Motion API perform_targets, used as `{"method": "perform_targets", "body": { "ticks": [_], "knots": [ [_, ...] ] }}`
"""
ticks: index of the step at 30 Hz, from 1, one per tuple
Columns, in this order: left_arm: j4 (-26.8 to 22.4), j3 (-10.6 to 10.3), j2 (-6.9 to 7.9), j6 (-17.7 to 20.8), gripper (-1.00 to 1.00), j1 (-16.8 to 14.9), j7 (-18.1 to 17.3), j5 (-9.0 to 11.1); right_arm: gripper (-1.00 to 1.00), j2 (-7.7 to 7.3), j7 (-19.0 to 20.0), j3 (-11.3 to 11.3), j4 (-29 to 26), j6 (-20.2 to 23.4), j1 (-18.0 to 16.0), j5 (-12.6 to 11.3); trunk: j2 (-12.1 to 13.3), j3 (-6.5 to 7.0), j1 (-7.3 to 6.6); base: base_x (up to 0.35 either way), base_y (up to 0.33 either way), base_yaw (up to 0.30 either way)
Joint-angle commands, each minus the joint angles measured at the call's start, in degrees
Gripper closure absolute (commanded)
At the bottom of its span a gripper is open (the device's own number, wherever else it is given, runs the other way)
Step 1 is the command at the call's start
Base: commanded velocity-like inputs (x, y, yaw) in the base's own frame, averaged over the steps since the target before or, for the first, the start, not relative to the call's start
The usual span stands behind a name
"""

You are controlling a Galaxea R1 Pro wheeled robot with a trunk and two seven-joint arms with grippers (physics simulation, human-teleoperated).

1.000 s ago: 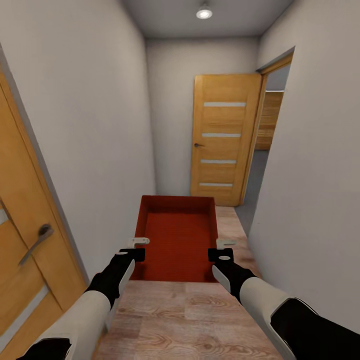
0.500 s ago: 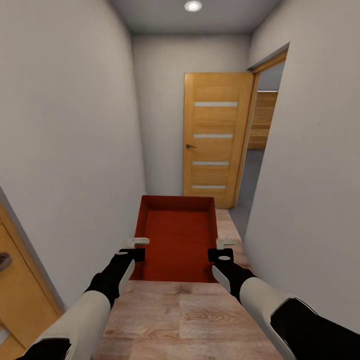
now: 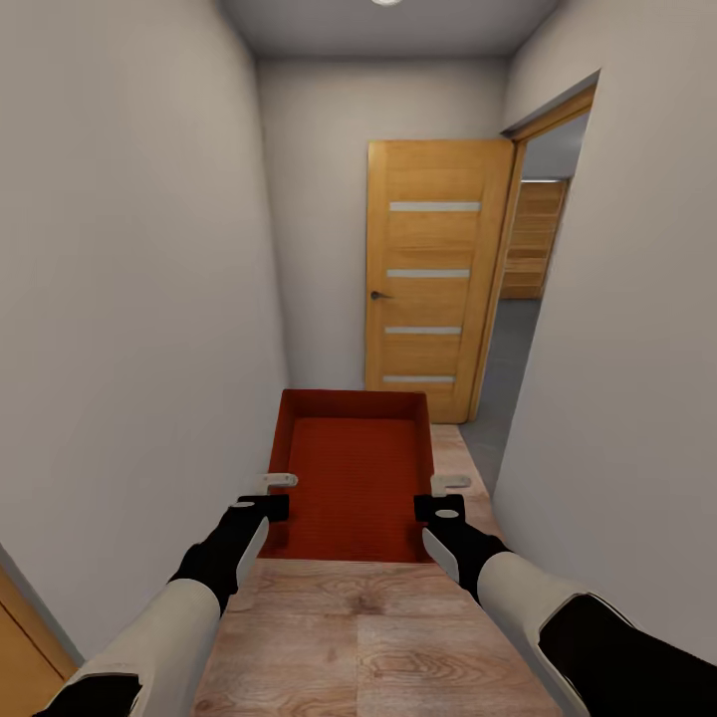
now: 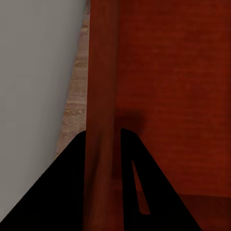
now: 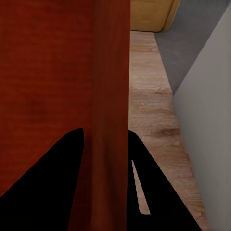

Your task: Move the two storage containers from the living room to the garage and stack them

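Narrow hallway, wood floor (image 3: 378, 637): red bin (image 3: 351, 478) pointing lengthwise ahead toward door (image 3: 430, 274); left gripper (image 3: 277, 493) and right gripper (image 3: 438, 495) apparently clamping its side walls.

The head camera looks forward and down a narrow corridor, while each wrist camera peers closely along one side wall of the same orange-red open-top storage bin (image 3: 354, 473).

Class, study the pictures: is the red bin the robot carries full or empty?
Empty. In the head view, the storage container shows bare red bottom wall to wall; the left gripper and right gripper clamp its side walls.
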Motion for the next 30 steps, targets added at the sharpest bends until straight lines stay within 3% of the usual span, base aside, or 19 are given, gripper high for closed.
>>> {"method": "perform_targets", "body": {
  "ticks": [1,30],
  "knots": [
    [0.03,0.70,-0.51,0.28,1.00,-0.03,-0.22,0.33,1.00,0.02,-0.01,-0.93,-0.71,-0.72,-0.06,0.79,-0.13,-0.12,0.07,0.323,0.000,0.000],
    [0.03,0.67,-0.51,0.28,1.00,-0.03,-0.22,0.32,1.00,0.02,-0.01,-0.92,-0.71,-0.72,-0.06,0.79,-0.13,-0.12,0.07,0.323,0.000,0.000]
  ]
}}
